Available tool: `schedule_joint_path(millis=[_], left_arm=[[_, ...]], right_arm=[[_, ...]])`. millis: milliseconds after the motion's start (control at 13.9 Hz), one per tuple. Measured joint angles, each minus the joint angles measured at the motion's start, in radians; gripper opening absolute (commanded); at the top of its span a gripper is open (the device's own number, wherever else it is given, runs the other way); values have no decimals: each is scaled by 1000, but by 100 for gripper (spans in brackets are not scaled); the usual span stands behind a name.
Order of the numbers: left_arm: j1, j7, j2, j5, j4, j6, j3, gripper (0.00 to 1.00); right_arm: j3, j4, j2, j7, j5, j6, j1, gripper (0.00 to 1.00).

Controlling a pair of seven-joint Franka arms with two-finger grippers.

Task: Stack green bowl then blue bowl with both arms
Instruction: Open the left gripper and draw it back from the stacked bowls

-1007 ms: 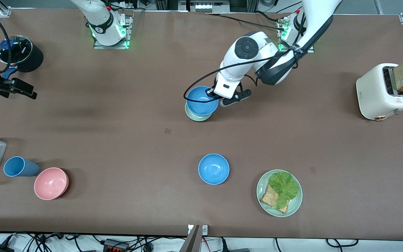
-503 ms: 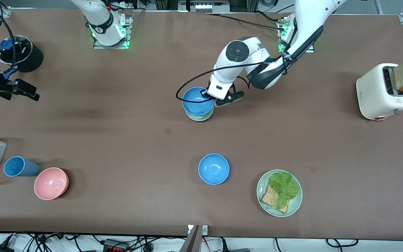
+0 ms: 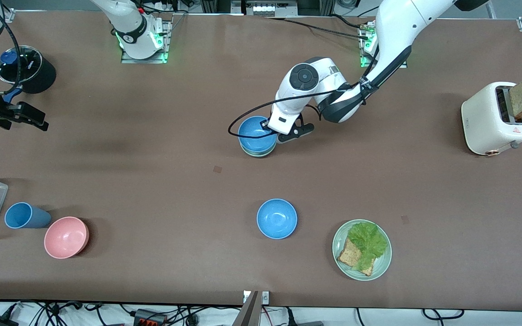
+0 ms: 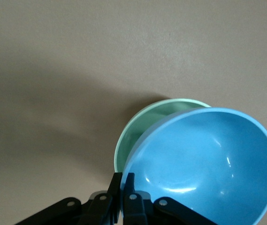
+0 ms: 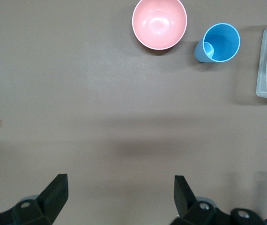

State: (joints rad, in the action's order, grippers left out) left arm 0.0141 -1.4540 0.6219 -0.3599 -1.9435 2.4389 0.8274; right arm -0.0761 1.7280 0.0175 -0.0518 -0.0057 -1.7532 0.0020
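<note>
Blue bowl [image 3: 255, 131]: I have it pinched by the rim in the left gripper [image 4: 124, 194], fingers closed on the wall. It sits over the green bowl and looks nearly nested.
Green bowl [image 4: 138, 136]: on the table mid-way between the two arm bases, only a crescent of its rim showing past the blue one.
Step in hand: seating the blue bowl. I would level it, centre rim over rim, lower until it settles, then let go and lift straight up so the finger inside does not drag it.
Right gripper [image 5: 119, 197]: waiting with its fingers spread wide, holding nothing, up over the right arm's end of the table.
Surfaces: both bowls are smooth, round and glossy inside, probably hard plastic, so I expect them to slide together easily and slip if tilted.
Table [image 3: 152, 181]: matte brown, flat.
Spare blue bowl [image 3: 277, 218]: nearer the front camera, untouched.
</note>
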Motion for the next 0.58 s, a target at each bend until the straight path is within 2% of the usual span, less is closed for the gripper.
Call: schedule_joint_path(millis=[144,431,575], left_arm=[[-2,-37,1,0,8,0,-3,35],[-35,-64,1,0,32,-1,0,45],[-77,-65,-1,0,38,-1,30,49]], right_arm=[[0,0,0,0,0,0,0,100],[2,0,0,0,0,1,1,100],[3,0,0,0,0,1,2,100]])
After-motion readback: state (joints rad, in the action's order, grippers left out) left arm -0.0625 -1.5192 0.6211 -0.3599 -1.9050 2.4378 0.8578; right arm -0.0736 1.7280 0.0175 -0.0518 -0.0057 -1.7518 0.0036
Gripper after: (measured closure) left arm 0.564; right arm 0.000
